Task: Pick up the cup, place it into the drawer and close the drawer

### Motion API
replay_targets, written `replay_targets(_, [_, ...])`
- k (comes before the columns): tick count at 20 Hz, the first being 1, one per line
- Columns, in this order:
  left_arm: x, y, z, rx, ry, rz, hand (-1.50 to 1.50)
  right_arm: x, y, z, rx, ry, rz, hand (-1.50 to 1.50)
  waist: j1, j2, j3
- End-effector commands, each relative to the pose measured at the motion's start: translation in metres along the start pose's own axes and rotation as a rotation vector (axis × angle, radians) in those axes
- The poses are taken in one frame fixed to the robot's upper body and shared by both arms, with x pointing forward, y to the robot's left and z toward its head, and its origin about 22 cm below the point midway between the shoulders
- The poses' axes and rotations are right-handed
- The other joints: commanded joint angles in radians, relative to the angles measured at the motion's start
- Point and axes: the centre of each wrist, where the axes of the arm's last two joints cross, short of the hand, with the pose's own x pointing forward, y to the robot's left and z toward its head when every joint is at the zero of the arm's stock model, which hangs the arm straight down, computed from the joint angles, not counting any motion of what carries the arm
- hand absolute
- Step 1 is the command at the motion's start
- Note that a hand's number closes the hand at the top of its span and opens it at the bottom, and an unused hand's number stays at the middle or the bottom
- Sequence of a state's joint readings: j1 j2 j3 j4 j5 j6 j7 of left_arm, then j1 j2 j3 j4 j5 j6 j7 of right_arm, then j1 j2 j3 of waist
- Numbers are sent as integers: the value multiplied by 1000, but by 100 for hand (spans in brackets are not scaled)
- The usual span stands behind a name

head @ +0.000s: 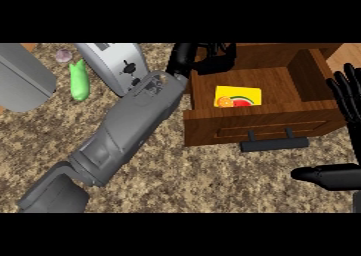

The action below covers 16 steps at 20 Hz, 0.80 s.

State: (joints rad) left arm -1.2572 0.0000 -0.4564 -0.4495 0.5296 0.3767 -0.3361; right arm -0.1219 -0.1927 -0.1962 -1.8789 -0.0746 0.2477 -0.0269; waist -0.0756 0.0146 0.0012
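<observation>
We could read no text, brand or number anywhere; the yellow box [237, 96] in the drawer [263, 125] carried only a fruit picture, without legible lettering.

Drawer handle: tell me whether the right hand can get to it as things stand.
Probably yes. The right hand rests open at the view's right edge, fingers up, and the drawer handle sticks out toward it from the open drawer with nothing between.

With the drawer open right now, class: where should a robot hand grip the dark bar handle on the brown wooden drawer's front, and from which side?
Probably the middle of the dark bar handle, between its two posts, from the robot's near side: the bar lies level, standing off the brown wooden drawer's front panel, leaving room for fingers.
</observation>
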Motion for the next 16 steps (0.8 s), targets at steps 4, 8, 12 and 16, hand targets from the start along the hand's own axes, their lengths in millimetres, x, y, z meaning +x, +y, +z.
replay_targets(4, [-11,-11,11,-43,69,-104,-150,-1,9,0,-4,-12,5,-150,-1,-1,0])
replay_targets(8, [-15,-15,13,-32,81,-177,-150,4,-4,-4,33,-1,20,-150,-21,4,0])
replay_targets(12, [-12,-19,16,12,14,-133,-150,-3,10,-3,23,-38,-57,-150,-12,4,0])
replay_targets(16, [4,-17,4,-7,-61,-55,-150,10,-13,2,102,-55,-168,-150,3,-2,-1])
